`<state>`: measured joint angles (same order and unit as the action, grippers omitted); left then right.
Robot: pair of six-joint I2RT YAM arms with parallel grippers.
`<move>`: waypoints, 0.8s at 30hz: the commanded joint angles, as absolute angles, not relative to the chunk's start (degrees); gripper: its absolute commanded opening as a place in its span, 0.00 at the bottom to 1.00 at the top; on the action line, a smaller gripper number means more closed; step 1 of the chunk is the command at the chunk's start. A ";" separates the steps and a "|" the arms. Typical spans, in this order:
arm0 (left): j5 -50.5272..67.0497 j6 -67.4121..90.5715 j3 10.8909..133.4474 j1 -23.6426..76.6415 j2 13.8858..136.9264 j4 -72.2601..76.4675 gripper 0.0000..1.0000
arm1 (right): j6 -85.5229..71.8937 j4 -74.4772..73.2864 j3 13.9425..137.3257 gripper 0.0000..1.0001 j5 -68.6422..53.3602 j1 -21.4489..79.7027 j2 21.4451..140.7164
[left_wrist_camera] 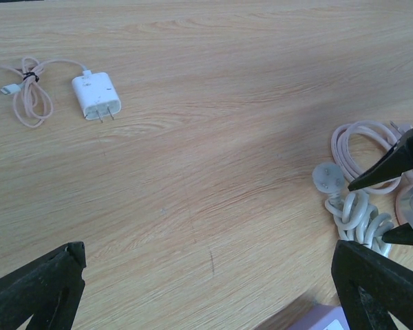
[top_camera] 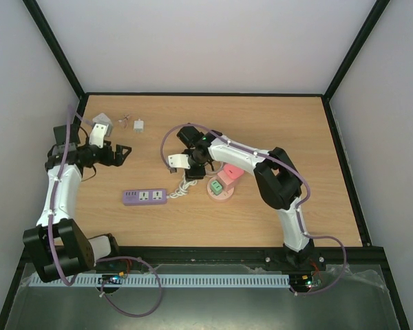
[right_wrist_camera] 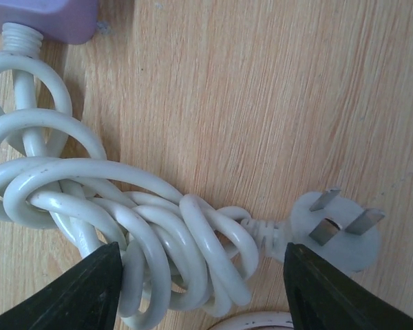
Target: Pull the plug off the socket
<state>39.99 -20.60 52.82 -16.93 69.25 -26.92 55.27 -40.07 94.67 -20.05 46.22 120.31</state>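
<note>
The socket (top_camera: 224, 192) is a pale pink round base with a pink block on top, lying mid-table. A green plug (top_camera: 216, 185) sits in its near-left side. My right gripper (top_camera: 196, 168) hangs just left of the socket, over a white coiled cord (right_wrist_camera: 158, 227). In the right wrist view its jaws stand apart on either side of that coil (right_wrist_camera: 201, 245), with a white three-pin plug (right_wrist_camera: 337, 230) by the right finger. The socket's rim (right_wrist_camera: 255, 321) shows only at the bottom edge there. My left gripper (top_camera: 120, 152) is open over bare wood (left_wrist_camera: 206, 289), far left of the socket.
A lilac power strip (top_camera: 144, 197) lies left of the socket, and the white cord belongs to it. A white charger (left_wrist_camera: 96, 96) with a bundled pink cable (left_wrist_camera: 27, 93) lies at the back left. The socket's thin pink cable (left_wrist_camera: 361, 148) loops behind the white cord.
</note>
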 commanded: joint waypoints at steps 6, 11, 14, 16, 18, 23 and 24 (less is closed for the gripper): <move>42.84 -21.10 51.79 -18.55 67.97 -25.84 0.99 | 59.09 -44.05 95.22 0.52 -17.39 46.71 122.30; 43.24 -21.01 51.68 -18.73 67.81 -25.75 0.99 | 59.71 -44.87 95.41 0.55 -17.04 46.73 123.32; 42.72 -20.90 51.48 -18.92 67.11 -25.23 1.00 | 60.23 -46.26 96.07 0.59 -16.80 46.75 124.33; 42.47 -20.43 50.72 -19.05 66.44 -24.10 1.00 | 60.59 -47.26 96.88 0.60 -16.71 46.68 125.12; 42.45 -20.31 50.41 -19.11 66.11 -23.72 0.99 | 60.94 -48.20 97.54 0.61 -17.06 46.69 125.60; 42.62 -20.22 50.45 -19.30 66.36 -23.89 1.00 | 61.51 -51.35 100.20 0.68 -18.07 46.72 126.60; 42.66 -20.23 50.45 -19.39 66.38 -23.85 0.99 | 61.52 -51.48 100.35 0.68 -17.83 46.68 126.72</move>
<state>41.58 -20.36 51.22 -18.85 67.22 -24.71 60.14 -45.74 99.22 -19.73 46.52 123.55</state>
